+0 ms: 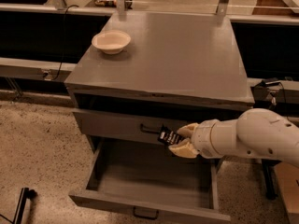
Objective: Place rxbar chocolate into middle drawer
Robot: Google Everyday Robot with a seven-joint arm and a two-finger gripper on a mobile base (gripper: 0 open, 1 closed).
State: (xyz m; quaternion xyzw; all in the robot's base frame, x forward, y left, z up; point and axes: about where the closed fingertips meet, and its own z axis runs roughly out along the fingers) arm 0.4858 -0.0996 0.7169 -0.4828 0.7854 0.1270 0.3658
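The gripper (179, 139) sits at the front of the cabinet, level with the lower edge of the closed upper drawer (117, 123) and just right of that drawer's black handle. Its two cream fingers (185, 149) are clamped on the snack bar (169, 136), one finger above the bar and one below. The bar is in the air, touching nothing but the fingers. It projects from the fingertips toward the left of the view, away from the arm, which enters from the right. Its long axis runs roughly left to right, parallel to the drawer fronts, with the free end tilted slightly upward. The black wrapper with white lettering faces the camera. The middle drawer (140, 176) is pulled fully out, and its floor is bare. The bar hangs above the rear right portion of this opening, so the drawer lies directly below the hand. In all likelihood the remaining move is a short descent into the cavity followed by release, with no sideways shift needed. The bar's long axis already matches the drawer's width, so clearance at the side walls should be ample. A cream bowl (111, 41) stands on the cabinet top (187, 55), well apart from the gripper.
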